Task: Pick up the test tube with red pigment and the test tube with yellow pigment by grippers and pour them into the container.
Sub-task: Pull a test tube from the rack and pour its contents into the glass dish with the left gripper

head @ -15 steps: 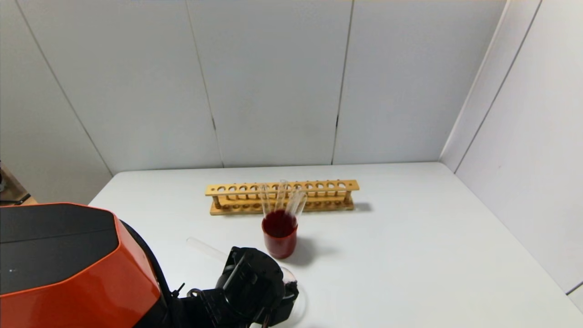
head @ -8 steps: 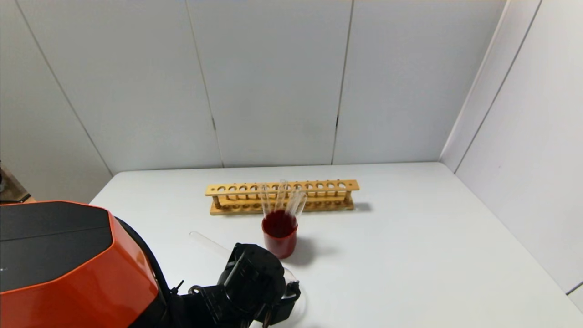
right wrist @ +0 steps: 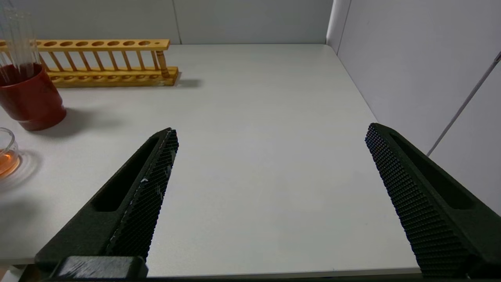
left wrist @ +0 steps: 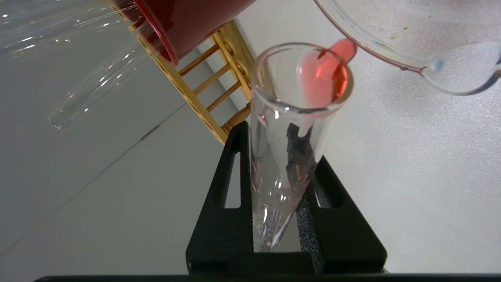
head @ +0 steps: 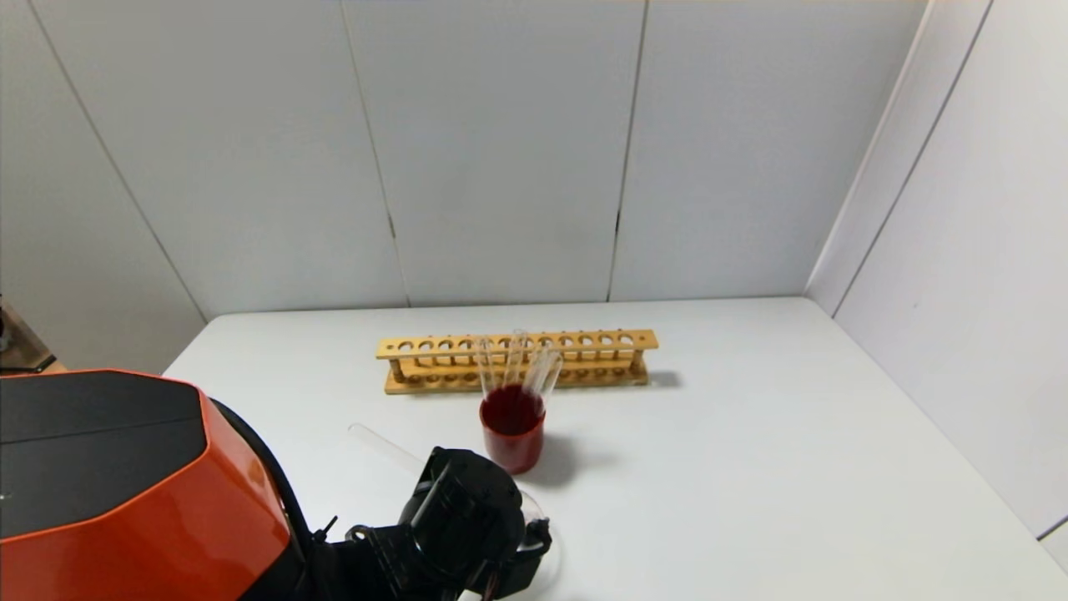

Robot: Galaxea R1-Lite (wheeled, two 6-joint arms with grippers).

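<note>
- Plainly, the left gripper [left wrist: 282, 156], two black fingers [left wrist: 231, 188] lined with rough foam, was clamped on the slim clear glass test tube with red pigment [left wrist: 297, 117], tipped so its flared mouth lay at the rim of the low clear glass container [left wrist: 391, 43].
- A tongue of red-orange liquid sat at the tube's lip, touching the container's edge by the pouring spout.
- From the head view the left gripper [head: 471, 534] hid most of the container; only a sliver of its rim showed [head: 534, 505], while the tube's round end [head: 375, 442] stuck out towards the far left.
- The right gripper [right wrist: 270, 196] hung wide open above the smooth white worktop [right wrist: 254, 137], its two black fingers [right wrist: 152, 176] textured with a fine diamond grid.
- One opaque dark-red cup [head: 511, 438] stood just beyond the container, holding several colourless glass tubes [head: 517, 363]; their exact count was hard to make out, and no yellow liquid could be told among them.
- One long wooden rack [head: 584, 355] with a row of round holes stood behind the cup.
- The container [right wrist: 6, 154], cut off at the right wrist view's edge, held a little orange liquid.
</note>
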